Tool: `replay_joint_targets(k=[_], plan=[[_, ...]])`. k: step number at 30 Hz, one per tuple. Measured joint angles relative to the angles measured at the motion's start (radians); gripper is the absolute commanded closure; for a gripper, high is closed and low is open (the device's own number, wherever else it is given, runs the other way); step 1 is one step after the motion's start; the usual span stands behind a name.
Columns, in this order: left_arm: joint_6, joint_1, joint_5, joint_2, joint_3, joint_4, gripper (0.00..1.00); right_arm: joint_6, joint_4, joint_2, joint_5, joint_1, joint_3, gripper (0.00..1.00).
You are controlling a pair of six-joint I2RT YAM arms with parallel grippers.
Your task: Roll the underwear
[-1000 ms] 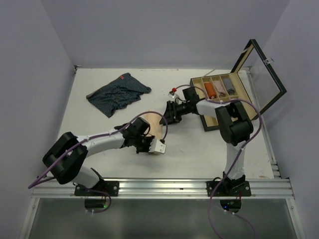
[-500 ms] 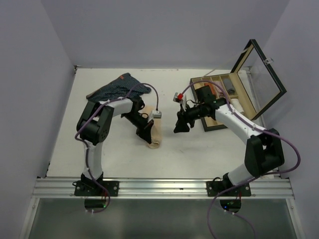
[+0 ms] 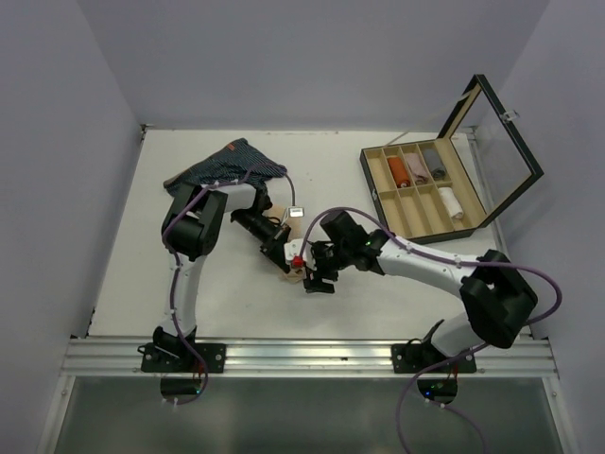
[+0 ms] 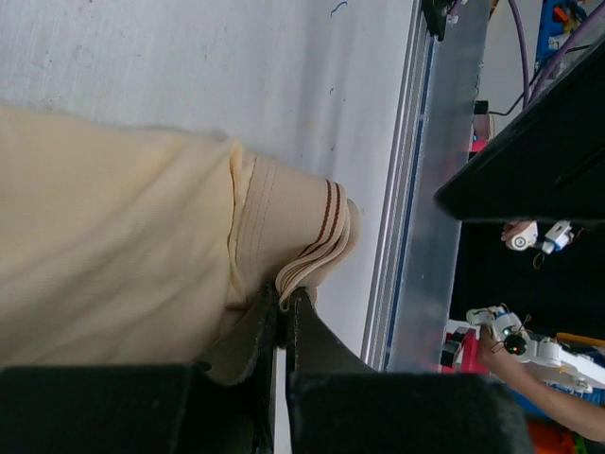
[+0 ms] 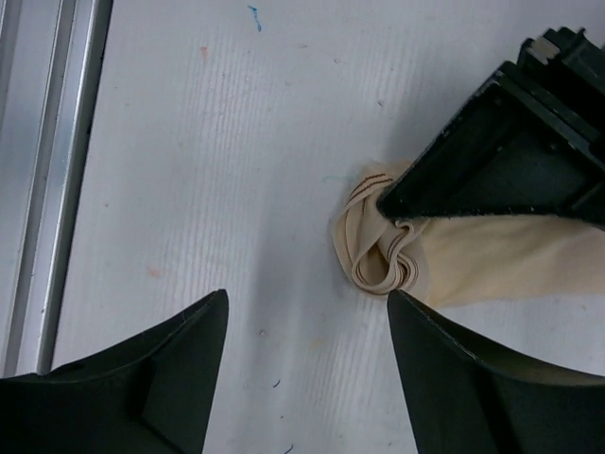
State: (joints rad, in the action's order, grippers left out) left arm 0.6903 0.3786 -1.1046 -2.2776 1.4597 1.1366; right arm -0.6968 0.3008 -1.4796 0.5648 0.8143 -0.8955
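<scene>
The navy striped underwear (image 3: 232,165) lies at the far left of the surface (image 3: 132,255), partly under my left arm. My left end effector (image 4: 282,301) is clenched on the waistband end of the beige underwear (image 4: 123,246), mid-surface. My right end effector (image 5: 307,301) hangs released, jaws spread, just beside that bunched end.

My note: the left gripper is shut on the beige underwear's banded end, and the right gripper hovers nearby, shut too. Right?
Not quite. The right gripper is open, not shut: the right wrist view shows its fingers spread wide apart. The rest stands: the left gripper is shut on the beige underwear at its banded end.
</scene>
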Motion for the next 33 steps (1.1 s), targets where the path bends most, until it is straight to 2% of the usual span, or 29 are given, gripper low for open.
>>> replay_joint_targets(k=[5, 14, 17, 20, 21, 24, 26, 30, 33], plan=[[-0.029, 0.000, -0.003, -0.004, -0.004, -0.006, 1.00, -0.054, -0.116, -0.068, -0.051, 0.046, 0.030, 0.27], [-0.060, -0.003, -0.027, -0.004, -0.033, -0.021, 1.00, -0.138, -0.283, -0.159, -0.105, 0.050, 0.083, 0.31], [-0.066, -0.006, -0.028, -0.004, -0.035, -0.023, 1.00, -0.174, -0.301, -0.191, -0.102, 0.050, 0.086, 0.42], [-0.076, -0.011, -0.029, -0.004, -0.041, -0.026, 1.00, -0.203, -0.327, -0.205, -0.103, 0.048, 0.084, 0.63], [-0.080, -0.013, -0.031, -0.004, -0.045, -0.028, 0.99, -0.208, -0.331, -0.211, -0.102, 0.048, 0.082, 0.78], [-0.106, -0.026, -0.041, 0.005, -0.074, -0.051, 0.89, -0.210, -0.334, -0.229, -0.097, 0.046, 0.060, 1.00], [-0.121, -0.040, -0.037, 0.034, -0.113, -0.085, 0.78, -0.198, -0.320, -0.251, -0.075, 0.043, 0.031, 1.00], [-0.154, -0.070, 0.013, 0.168, -0.209, -0.192, 0.69, -0.154, -0.284, -0.309, 0.002, 0.024, -0.044, 1.00], [-0.179, -0.098, 0.070, 0.328, -0.260, -0.295, 0.64, -0.106, -0.242, -0.356, 0.083, -0.005, -0.101, 1.00]])
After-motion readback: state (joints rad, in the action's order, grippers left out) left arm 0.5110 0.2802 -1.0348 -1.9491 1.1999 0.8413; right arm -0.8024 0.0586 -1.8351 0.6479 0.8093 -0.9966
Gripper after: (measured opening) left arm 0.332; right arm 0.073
